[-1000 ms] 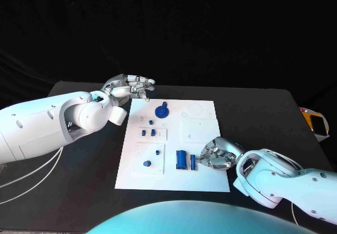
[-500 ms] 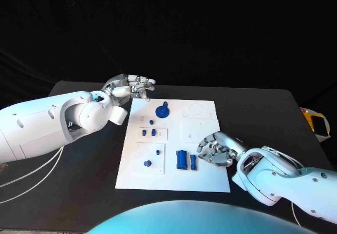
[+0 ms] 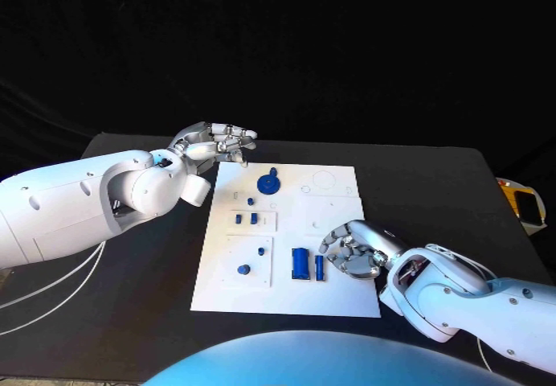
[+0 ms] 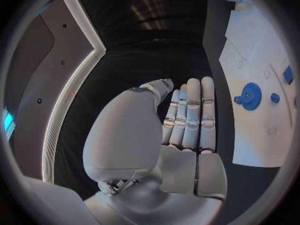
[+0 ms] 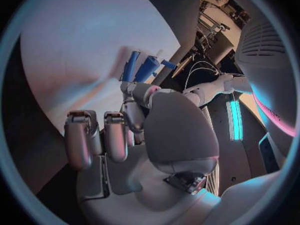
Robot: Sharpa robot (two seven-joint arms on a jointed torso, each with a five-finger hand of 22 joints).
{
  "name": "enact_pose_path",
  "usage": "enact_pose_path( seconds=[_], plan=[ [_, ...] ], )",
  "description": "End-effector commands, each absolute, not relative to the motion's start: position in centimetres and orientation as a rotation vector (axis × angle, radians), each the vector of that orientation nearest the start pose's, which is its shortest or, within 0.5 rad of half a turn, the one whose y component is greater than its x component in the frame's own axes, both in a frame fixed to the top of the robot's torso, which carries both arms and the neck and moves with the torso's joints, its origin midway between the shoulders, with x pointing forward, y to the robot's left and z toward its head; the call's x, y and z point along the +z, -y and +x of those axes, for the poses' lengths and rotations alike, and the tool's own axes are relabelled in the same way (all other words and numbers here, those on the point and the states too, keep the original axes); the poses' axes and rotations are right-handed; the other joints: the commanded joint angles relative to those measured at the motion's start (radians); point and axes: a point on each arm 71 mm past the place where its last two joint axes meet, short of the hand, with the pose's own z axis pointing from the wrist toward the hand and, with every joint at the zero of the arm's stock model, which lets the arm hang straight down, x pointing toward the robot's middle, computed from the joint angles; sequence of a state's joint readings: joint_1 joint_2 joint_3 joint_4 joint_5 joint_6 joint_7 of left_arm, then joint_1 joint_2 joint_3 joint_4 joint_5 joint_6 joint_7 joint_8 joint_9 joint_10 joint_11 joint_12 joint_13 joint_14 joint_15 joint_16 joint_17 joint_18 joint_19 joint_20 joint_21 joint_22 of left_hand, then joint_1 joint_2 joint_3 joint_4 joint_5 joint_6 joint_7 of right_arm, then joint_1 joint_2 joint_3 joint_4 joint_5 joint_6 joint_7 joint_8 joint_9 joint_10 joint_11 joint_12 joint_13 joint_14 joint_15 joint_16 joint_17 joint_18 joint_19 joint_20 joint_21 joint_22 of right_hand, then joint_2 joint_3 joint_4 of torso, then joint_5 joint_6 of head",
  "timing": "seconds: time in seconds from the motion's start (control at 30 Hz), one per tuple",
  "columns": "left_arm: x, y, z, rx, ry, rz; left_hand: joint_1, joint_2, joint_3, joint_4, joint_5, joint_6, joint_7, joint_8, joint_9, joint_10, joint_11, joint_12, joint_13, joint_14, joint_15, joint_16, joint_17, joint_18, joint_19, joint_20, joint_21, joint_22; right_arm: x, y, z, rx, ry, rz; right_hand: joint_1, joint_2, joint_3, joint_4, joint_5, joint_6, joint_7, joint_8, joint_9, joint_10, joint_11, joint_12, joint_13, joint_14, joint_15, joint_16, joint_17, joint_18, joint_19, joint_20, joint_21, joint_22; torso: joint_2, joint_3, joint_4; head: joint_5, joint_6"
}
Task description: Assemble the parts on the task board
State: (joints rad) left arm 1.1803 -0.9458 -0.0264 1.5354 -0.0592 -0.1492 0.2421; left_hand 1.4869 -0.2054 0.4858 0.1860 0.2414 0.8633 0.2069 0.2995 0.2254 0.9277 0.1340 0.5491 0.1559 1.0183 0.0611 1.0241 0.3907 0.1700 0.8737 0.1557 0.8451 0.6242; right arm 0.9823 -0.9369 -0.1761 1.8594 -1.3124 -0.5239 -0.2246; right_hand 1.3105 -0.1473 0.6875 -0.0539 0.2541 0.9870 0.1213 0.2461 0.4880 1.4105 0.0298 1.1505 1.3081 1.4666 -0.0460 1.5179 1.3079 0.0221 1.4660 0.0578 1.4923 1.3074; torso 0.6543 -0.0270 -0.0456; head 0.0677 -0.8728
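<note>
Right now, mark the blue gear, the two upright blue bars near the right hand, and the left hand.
gear [image 3: 267, 184], head view, centre of its disc.
bars [image 3: 300, 263], head view, middle of the thicker one.
left hand [image 3: 217, 142], head view, back of the curled fingers.

Flat white rectangular task board [image 3: 330, 281], plain, no pattern. Small blue plastic parts [image 3: 300, 263] on it; round blue gear-like part [image 3: 267, 183] a matching blue. Matte black bench [image 3: 429, 193]. Both silver metal hands [image 3: 218, 143] on glossy white arms [image 3: 70, 201].
</note>
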Motion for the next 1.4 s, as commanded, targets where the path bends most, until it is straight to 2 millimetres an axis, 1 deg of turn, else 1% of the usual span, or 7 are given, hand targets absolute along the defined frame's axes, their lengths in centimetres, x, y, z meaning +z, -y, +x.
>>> enact_pose_path(
  seconds=[0.03,0.67,0.8,0.93,1.03,1.2,1.4],
  plan=[
    [-18.86,-24.51,47.89,-1.536,-1.614,-1.133,-0.007,0.004,0.006,0.002,0.006,-0.007,-0.002,0.007,0.002,-0.006,-0.001,0.004,-0.001,-0.009,-0.001,0.005,-0.001,0.013,0.004,0.001,-0.006,-0.001,-27.97,15.96,34.42,0.882,-1.926,0.084,-0.005,0.008,0.008,0.0,0.008,0.008,0.001,-0.003,-0.001,0.001,0.003,0.006,0.001,0.077,0.009,0.002,0.128,-0.005,0.076,0.009,0.002,0.241,0.0,-0.0008,-0.0001,0.0,0.0],
    [-18.86,-24.53,47.88,-1.535,-1.614,-1.134,-0.006,0.005,0.008,0.001,0.006,-0.007,-0.002,0.007,0.002,-0.006,-0.002,0.004,-0.001,-0.009,-0.001,0.005,-0.001,0.014,0.005,0.0,-0.005,-0.001,-28.65,15.74,34.42,0.871,-1.98,0.077,-0.048,0.01,0.007,-0.005,0.023,0.02,-0.002,-0.002,-0.003,0.003,0.001,0.006,-0.002,0.077,0.007,0.002,0.129,-0.005,0.074,0.009,0.0,0.24,-0.001,-0.0012,0.0005,0.002,0.0],
    [-18.86,-24.53,47.87,-1.535,-1.614,-1.134,-0.006,0.005,0.008,0.001,0.006,-0.007,-0.002,0.007,0.002,-0.006,-0.002,0.004,-0.001,-0.009,-0.001,0.005,-0.001,0.014,0.005,0.0,-0.005,-0.001,-28.66,15.71,34.51,0.867,-1.973,0.085,-0.078,0.008,-0.015,0.0,-0.015,0.018,-0.005,-0.005,-0.005,0.003,-0.001,0.005,-0.004,0.077,0.006,0.001,0.127,-0.004,0.073,0.008,-0.001,0.24,-0.002,-0.001,0.0004,0.002,0.0],
    [-18.86,-24.52,47.88,-1.535,-1.614,-1.133,-0.006,0.005,0.008,0.001,0.006,-0.007,-0.002,0.007,0.002,-0.006,-0.002,0.004,-0.001,-0.009,-0.001,0.005,-0.001,0.014,0.005,0.0,-0.005,-0.001,-28.65,15.56,34.65,0.863,-1.956,0.092,-0.116,-0.003,-0.063,0.017,-0.094,0.013,-0.008,-0.013,-0.011,0.003,-0.002,0.006,-0.005,0.076,0.006,0.001,0.126,-0.004,0.072,0.008,-0.004,0.239,-0.001,-0.0009,-0.0004,0.003,0.0],
    [-18.86,-24.53,47.87,-1.535,-1.614,-1.134,-0.006,0.005,0.008,0.001,0.006,-0.007,-0.002,0.007,0.002,-0.006,-0.002,0.004,-0.001,-0.009,-0.001,0.005,-0.001,0.014,0.005,0.0,-0.005,-0.001,-28.71,15.44,34.72,0.856,-1.944,0.095,-0.128,-0.017,-0.088,0.021,-0.129,0.013,-0.008,-0.018,-0.016,0.002,-0.002,0.007,-0.004,0.076,0.006,0.0,0.125,-0.003,0.072,0.008,-0.006,0.239,0.0,-0.0005,0.0002,0.002,0.0],
    [-18.86,-24.55,47.88,-1.534,-1.613,-1.134,-0.006,0.005,0.008,0.001,0.006,-0.007,-0.002,0.007,0.002,-0.006,-0.002,0.004,-0.001,-0.009,-0.001,0.005,-0.001,0.014,0.005,0.0,-0.005,-0.001,-28.8,15.35,34.75,0.844,-1.93,0.094,-0.125,-0.026,-0.108,0.018,-0.168,0.02,-0.01,-0.019,-0.021,0.002,-0.003,0.008,-0.005,0.076,0.005,0.0,0.124,-0.003,0.072,0.008,-0.006,0.238,-0.001,-0.0008,0.0004,0.002,0.0],
    [-18.86,-24.54,47.88,-1.535,-1.613,-1.133,-0.006,0.005,0.008,0.001,0.006,-0.007,-0.002,0.007,0.002,-0.006,-0.002,0.004,-0.001,-0.009,-0.001,0.005,-0.001,0.014,0.005,0.0,-0.005,-0.001,-28.8,15.39,34.79,0.836,-1.914,0.094,-0.119,-0.029,-0.114,0.014,-0.181,0.024,-0.012,-0.019,-0.023,0.001,-0.005,0.008,-0.005,0.076,0.004,0.0,0.125,-0.003,0.071,0.007,-0.006,0.238,-0.002,-0.001,-0.0008,0.002,0.0]
  ],
)
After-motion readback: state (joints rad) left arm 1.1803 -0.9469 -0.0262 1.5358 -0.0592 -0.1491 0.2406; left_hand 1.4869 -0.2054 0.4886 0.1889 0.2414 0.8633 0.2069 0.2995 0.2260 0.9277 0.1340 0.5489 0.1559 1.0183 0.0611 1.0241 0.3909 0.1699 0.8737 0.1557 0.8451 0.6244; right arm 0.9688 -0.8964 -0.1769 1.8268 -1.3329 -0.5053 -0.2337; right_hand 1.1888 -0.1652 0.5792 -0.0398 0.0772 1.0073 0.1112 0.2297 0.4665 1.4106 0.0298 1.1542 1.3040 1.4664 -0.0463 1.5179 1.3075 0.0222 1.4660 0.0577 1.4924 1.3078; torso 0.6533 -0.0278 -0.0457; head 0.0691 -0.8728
